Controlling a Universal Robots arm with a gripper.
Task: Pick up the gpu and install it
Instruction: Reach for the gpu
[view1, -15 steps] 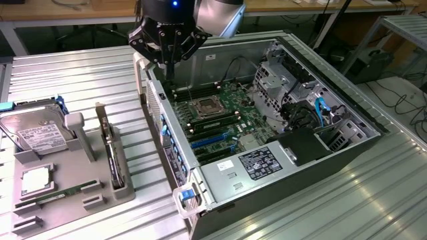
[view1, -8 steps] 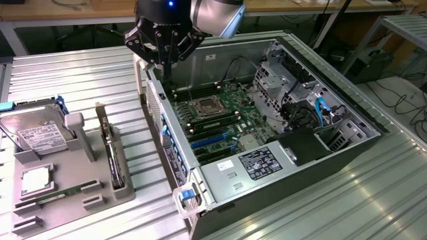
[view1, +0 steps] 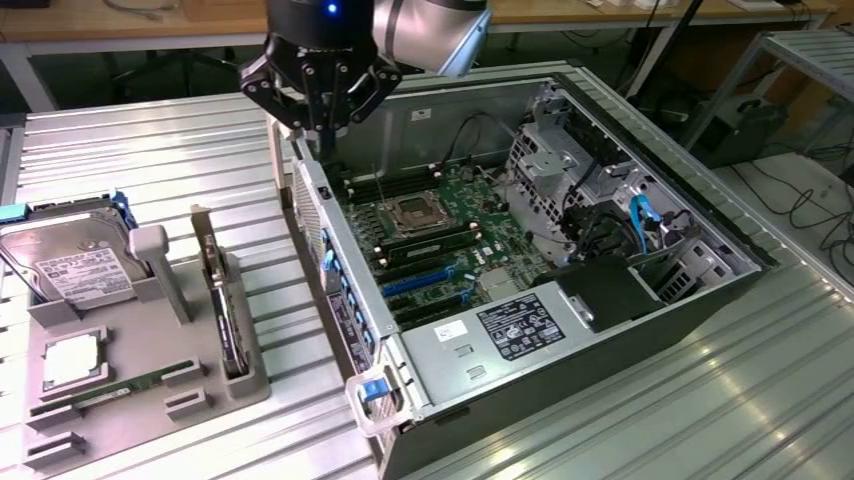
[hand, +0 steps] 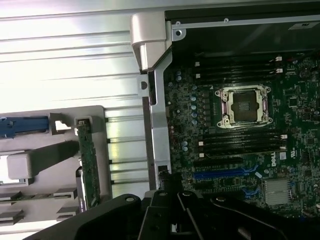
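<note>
The gpu (view1: 218, 290) stands on edge in a slot of the grey parts tray (view1: 147, 400), at the exterior view's left of the open computer case (view1: 534, 260). In the wrist view the gpu (hand: 89, 165) shows its green board edge. My gripper (view1: 320, 128) hangs above the case's far corner, beside the motherboard (view1: 441, 235). It looks shut with nothing in it, and is well away from the gpu. Its black linkage (hand: 180, 220) shows in the wrist view. Blue expansion slots (view1: 420, 280) (hand: 222, 174) lie on the motherboard.
On the tray are a silver hard drive (view1: 74, 265), a processor (view1: 67, 365) and a narrow green memory stick (view1: 120, 385). The case holds a processor socket (hand: 244, 105), drive cages (view1: 574, 160) and a power supply (view1: 514, 335). Ribbed metal table (view1: 694, 420) surrounds everything.
</note>
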